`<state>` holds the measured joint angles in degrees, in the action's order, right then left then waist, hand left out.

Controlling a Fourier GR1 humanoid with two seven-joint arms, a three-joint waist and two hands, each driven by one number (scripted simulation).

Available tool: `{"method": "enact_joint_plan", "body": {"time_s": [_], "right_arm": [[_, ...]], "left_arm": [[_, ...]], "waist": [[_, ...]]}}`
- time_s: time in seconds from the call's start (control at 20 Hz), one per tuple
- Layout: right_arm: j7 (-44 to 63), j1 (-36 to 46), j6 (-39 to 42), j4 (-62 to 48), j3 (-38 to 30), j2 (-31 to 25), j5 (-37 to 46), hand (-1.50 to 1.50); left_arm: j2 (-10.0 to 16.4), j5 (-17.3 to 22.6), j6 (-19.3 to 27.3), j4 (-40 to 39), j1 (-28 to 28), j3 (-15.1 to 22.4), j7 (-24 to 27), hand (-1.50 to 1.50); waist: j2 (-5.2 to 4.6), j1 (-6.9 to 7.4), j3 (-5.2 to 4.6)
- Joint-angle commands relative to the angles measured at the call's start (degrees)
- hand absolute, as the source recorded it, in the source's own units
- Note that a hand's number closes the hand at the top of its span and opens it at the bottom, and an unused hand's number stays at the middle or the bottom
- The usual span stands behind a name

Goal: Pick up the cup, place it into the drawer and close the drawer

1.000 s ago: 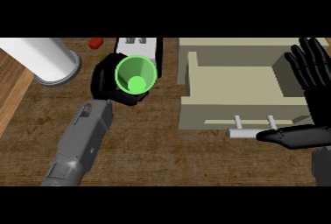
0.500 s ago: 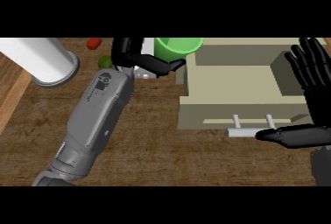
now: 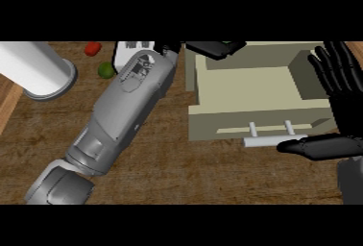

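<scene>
- Cup: green; only a sliver shows at the far edge of the view, over the far left corner of the drawer. The rest is hidden by the fingers around it and cut off by the edge of the view.
- Left robot hand: black, fingers curled round the cup and covering most of it. It sits at the far left corner of the drawer.
- Left forearm: grey, running on a slant from the near left corner of the view up to the far centre, above the surface.
- Drawer: pale beige, pulled open towards the near side, its inside visible from above. Nothing lies on the visible part of its floor.
- Drawer handle: a pale bar on two short posts, on the near face of the drawer.
- Right robot hand: black, at the right edge of the view, resting beside the right wall of the drawer. Its fingers are straight and spread, pointing far. Its thumb reaches left, with the tip just beside the right end of the handle; whether they touch cannot be told.
- Surface: dark brown wood grain.
- White cylinder: large, at the far left.
- Small red item and small green item: between the cylinder and the left forearm.
- White object with dark stripes: just right of the red item, partly covered by the forearm.
</scene>
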<state>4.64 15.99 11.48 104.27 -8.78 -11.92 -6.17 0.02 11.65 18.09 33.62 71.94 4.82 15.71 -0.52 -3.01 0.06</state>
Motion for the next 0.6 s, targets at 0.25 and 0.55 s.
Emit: {"method": "enact_joint_plan", "body": {"time_s": [0.25, 0.55], "right_arm": [[0.0, 3.7, 1.5, -1.6, 0.9, -0.1, -1.6, -1.5], [-1.0, 4.4, 1.9, -1.6, 1.6, 0.2, -1.3, -1.5]], "left_arm": [[0.0, 4.9, 1.1, -13.6, 4.5, 9.0, -2.5, 1.5], [0.0, 5.9, -3.2, -16.8, 4.3, 14.2, -5.1, 1.5]], "waist": [[-1.25, -4.29, 0.08], [-1.87, -6.53, 0.09]]}}
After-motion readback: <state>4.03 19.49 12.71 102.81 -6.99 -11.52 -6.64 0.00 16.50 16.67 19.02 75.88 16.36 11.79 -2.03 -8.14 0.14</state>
